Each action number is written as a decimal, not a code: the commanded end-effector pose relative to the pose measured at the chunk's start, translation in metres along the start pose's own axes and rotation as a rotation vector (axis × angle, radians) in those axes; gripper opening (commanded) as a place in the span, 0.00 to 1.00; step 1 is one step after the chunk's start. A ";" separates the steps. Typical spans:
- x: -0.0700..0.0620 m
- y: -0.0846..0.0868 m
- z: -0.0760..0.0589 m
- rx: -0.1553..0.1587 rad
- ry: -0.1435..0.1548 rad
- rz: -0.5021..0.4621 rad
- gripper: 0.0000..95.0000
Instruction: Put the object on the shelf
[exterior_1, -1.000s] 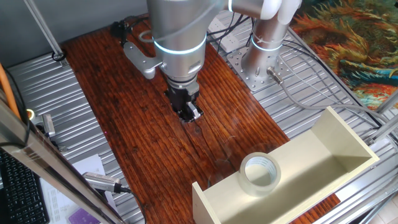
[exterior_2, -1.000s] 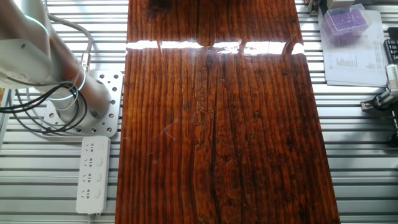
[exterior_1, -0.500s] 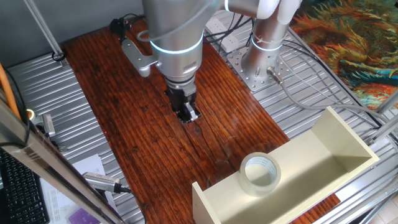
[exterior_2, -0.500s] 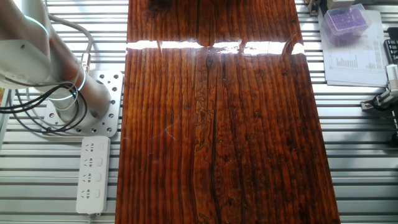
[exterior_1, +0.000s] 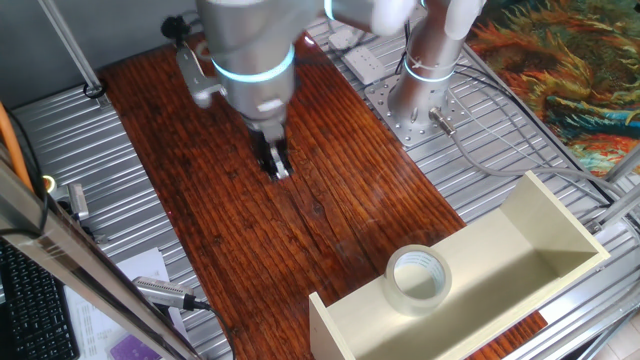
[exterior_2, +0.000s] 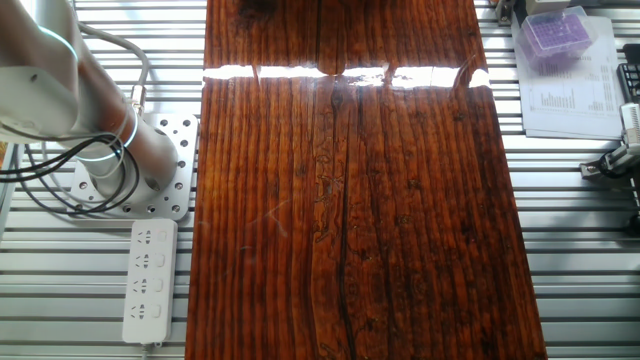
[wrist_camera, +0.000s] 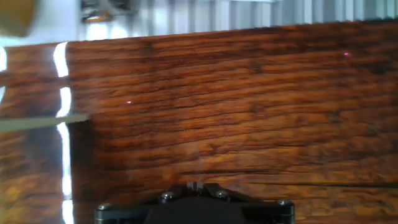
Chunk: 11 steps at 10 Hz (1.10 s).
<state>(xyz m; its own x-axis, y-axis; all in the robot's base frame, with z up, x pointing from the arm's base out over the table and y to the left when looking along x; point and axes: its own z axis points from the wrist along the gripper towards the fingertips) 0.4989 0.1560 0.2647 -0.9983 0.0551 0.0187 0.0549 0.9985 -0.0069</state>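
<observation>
The roll of tape (exterior_1: 419, 279) sits flat on the top board of the cream shelf (exterior_1: 545, 240), near that board's end closest to the wooden tabletop (exterior_1: 330, 215). Well away from the shelf, the gripper (exterior_1: 275, 165) hangs over the bare wood, pointing down with nothing between its fingers, which look pressed close together. The hand view shows only wood grain beneath the gripper body (wrist_camera: 194, 208).
</observation>
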 end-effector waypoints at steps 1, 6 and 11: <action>-0.003 -0.024 0.005 -0.021 -0.019 -0.166 0.00; -0.003 -0.024 0.005 0.003 -0.007 0.027 0.00; -0.005 -0.053 0.009 0.000 -0.009 0.030 0.00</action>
<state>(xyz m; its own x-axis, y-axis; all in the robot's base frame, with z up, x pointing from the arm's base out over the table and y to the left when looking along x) 0.5020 0.1156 0.2571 -0.9999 -0.0054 -0.0145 -0.0054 1.0000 0.0018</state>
